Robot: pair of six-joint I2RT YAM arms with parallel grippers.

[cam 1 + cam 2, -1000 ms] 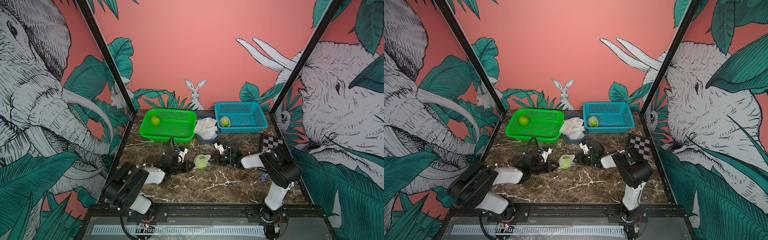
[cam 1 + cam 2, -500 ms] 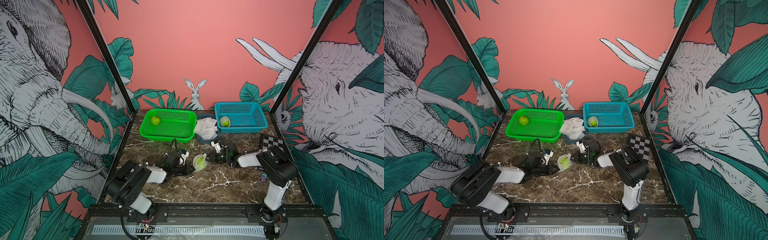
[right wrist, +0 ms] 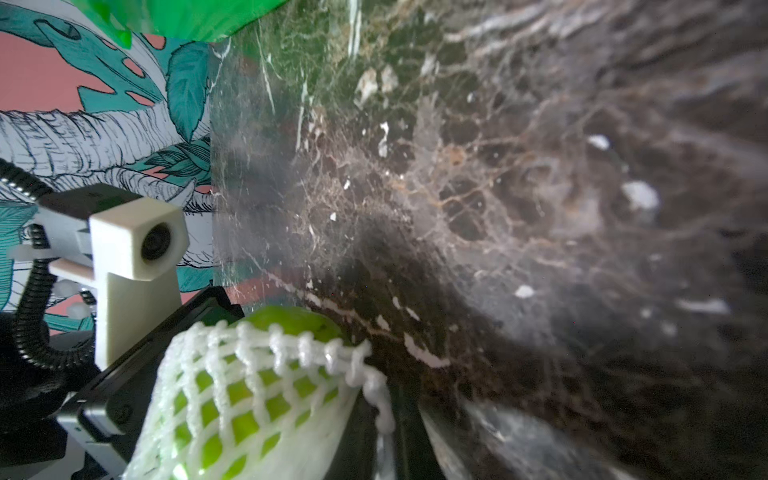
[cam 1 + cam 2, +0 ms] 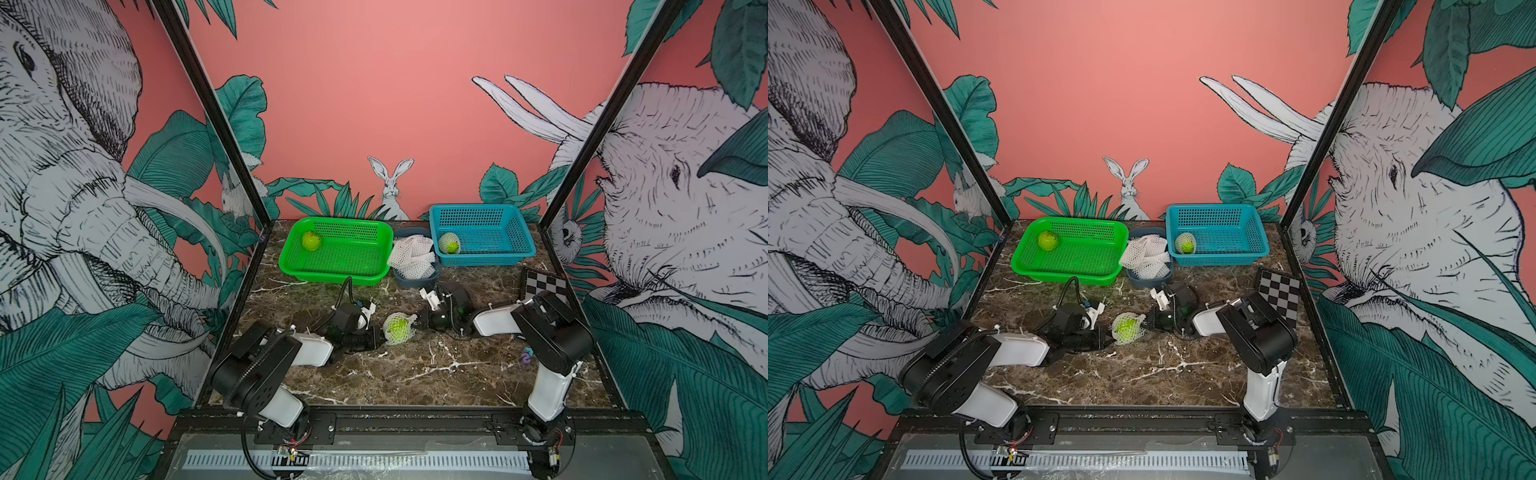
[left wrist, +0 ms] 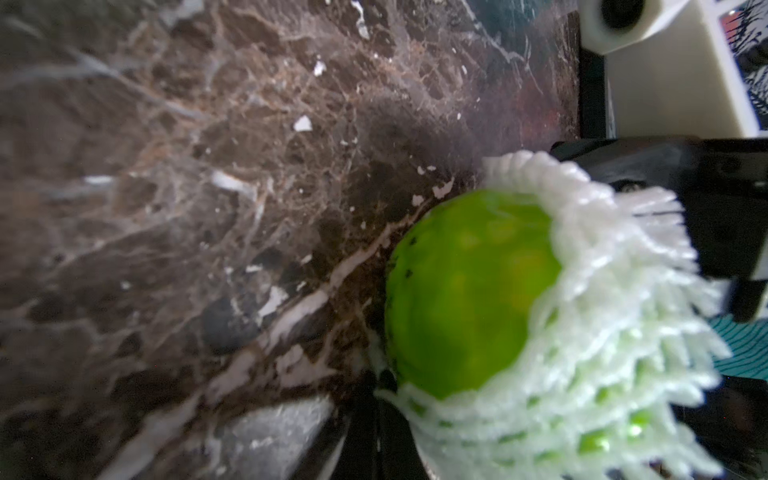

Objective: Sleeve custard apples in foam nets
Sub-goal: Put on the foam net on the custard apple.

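A custard apple (image 4: 398, 328) (image 4: 1128, 328) lies mid-table, partly inside a white foam net (image 5: 590, 374) (image 3: 249, 374); its bare green end (image 5: 465, 291) sticks out. My left gripper (image 4: 377, 334) (image 5: 384, 380) is shut on the net's rim on the left of the fruit. On the right, my right gripper (image 4: 417, 323) (image 3: 384, 401) pinches a strand of the same net between nearly closed fingers. A bare custard apple (image 4: 311, 240) sits in the green basket (image 4: 336, 272). A netted one (image 4: 449, 243) lies in the blue basket (image 4: 482, 259). Spare foam nets (image 4: 411, 255) fill a grey-blue tub.
Both baskets and the tub stand in a row at the back of the marble table (image 4: 415, 374). A checkerboard card (image 4: 544, 286) lies at the right edge, and a small purple object (image 4: 527, 359) sits by the right arm's base. Printed walls enclose both sides.
The netted fruit and my right gripper have drifted slightly left and toward the front, my left gripper slightly right and toward the front. Both grippers stay on the net.
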